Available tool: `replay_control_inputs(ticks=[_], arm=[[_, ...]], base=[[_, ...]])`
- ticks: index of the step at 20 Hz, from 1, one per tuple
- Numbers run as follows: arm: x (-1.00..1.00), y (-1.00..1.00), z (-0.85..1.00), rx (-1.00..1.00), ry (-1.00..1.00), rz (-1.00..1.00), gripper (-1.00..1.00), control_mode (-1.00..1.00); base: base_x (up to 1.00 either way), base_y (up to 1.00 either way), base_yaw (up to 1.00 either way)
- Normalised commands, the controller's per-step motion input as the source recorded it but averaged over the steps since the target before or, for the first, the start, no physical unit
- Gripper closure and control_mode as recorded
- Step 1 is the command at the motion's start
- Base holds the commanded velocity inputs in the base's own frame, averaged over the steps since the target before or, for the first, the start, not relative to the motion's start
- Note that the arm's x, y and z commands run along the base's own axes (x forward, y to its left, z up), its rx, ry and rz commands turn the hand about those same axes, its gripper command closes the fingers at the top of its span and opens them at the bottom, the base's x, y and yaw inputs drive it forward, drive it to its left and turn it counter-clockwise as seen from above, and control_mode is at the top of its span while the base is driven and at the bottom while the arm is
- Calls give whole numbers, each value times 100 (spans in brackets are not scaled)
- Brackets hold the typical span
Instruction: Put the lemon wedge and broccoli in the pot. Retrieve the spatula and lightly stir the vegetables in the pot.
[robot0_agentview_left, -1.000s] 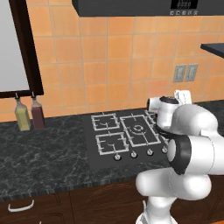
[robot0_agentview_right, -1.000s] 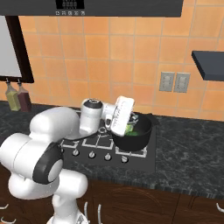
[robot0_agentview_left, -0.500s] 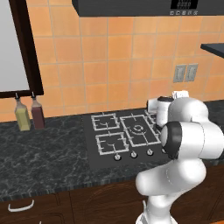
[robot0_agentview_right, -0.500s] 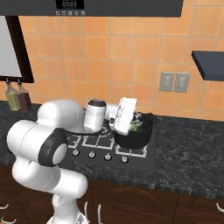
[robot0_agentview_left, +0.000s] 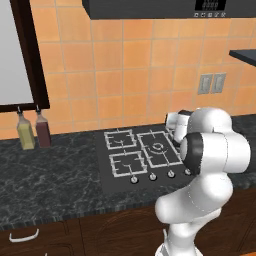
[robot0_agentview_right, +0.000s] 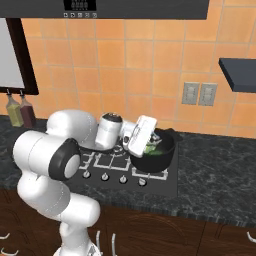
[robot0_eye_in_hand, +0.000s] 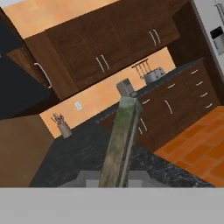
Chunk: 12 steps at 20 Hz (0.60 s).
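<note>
Currently, the pot (robot0_agentview_right: 156, 150) is being shown in the right base view as a deep black vessel standing on the right side of the cooktop (robot0_agentview_right: 165, 176), with green contents visible inside, presumably the vegetables (robot0_agentview_right: 152, 146); the lemon wedge and the broccoli cannot be told apart there. The pot is being judged heavy and stable, unlikely to shift under light stirring.

The spatula (robot0_agentview_right: 140, 135) is being held at the pot's left rim, its blade not to be made out in the right base view. It is being judged stiff, light and flat, with a thin handle best gripped firmly near the blade so that it cannot twist.

The gripper (robot0_eye_in_hand: 114, 183) is being seen in the hand view clamped on the spatula, viewed edge-on between the fingertips.
</note>
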Motion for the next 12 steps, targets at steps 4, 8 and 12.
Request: replay_control_inputs(ticks=[4,8,12], arm=[[0,0,57,27,16,0,100,-100],[-7,0,90,10,14,2,100,-100],[-32,-8,71,1,18,12,100,-100]], base=[[0,0,0],[0,0,0],[0,0,0]])
